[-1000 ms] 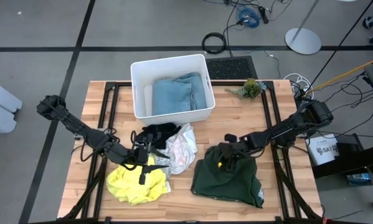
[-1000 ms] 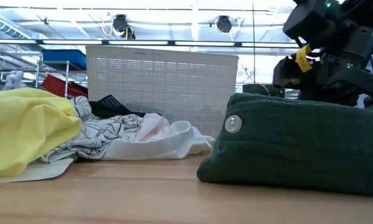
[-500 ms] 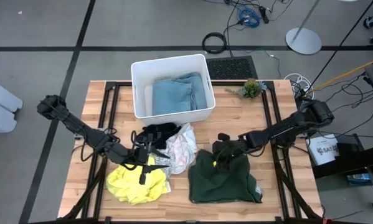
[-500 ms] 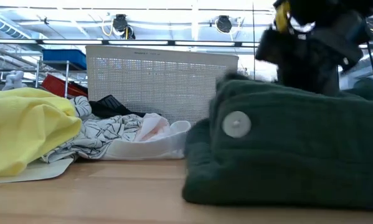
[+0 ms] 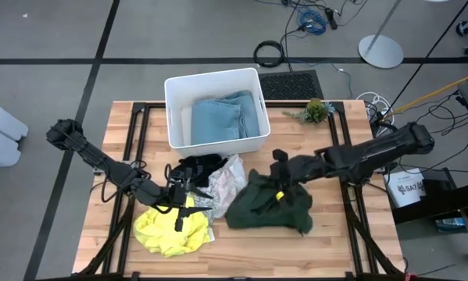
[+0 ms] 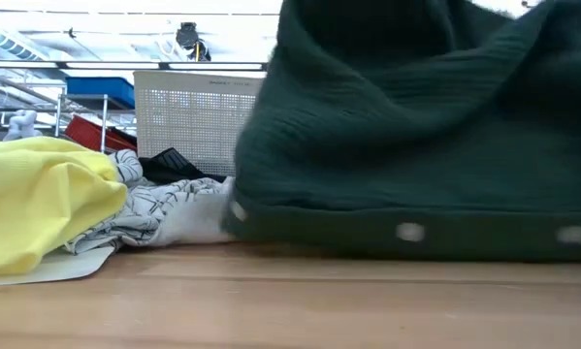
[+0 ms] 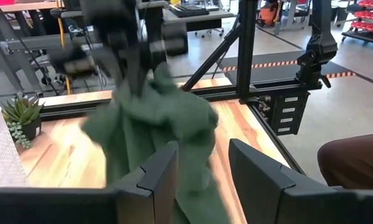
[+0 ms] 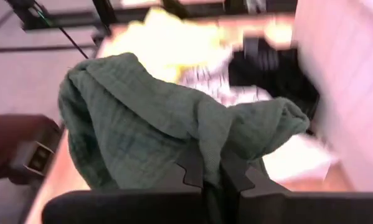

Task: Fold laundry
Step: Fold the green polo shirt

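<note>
Right pincer point(image 5: 279, 190) clamped mid-table; left pincer point(image 5: 185, 204) parted, high.

Both arms are dark, nearly black, built of slim tubular links joined by bulkier rounded joint housings. The left gripper point(image 5: 179, 204) ends in two broad, flat, matte dark fingers point(image 7: 158, 177) with squared, angular edges. The right gripper point(image 5: 278, 185) has narrower dark fingers point(image 8: 190, 167) with stepped inner edges, and a small yellow tag sits just beside it. Thin black cables trail along the left arm.
</note>
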Robot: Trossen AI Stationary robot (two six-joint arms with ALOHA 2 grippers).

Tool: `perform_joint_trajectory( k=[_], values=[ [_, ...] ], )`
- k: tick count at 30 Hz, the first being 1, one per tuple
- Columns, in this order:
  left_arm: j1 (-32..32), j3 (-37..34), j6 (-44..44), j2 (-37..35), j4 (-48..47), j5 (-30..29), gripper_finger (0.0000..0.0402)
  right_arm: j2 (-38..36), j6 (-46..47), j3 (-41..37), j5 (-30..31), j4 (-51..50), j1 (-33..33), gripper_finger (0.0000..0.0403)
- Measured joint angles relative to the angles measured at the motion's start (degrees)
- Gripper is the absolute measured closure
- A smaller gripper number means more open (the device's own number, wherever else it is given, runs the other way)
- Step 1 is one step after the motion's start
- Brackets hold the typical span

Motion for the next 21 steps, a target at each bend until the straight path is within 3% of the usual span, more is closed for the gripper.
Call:
perform_joint_trajectory(
  k=[11, 21],
  values=[
    [0.0, 0.0, 1.06, -0.32, -0.44, -3.11, 0.025, -1.02, -8.81, 19.42, 0.31, -5.78, 2.27, 0.0403],
    [0.0, 0.0, 0.55, -1.33, -1.27, -3.77, 0.025, -0.98, -13.13, 28.89, 1.85, -9.6, 2.19, 0.0403]
  ],
)
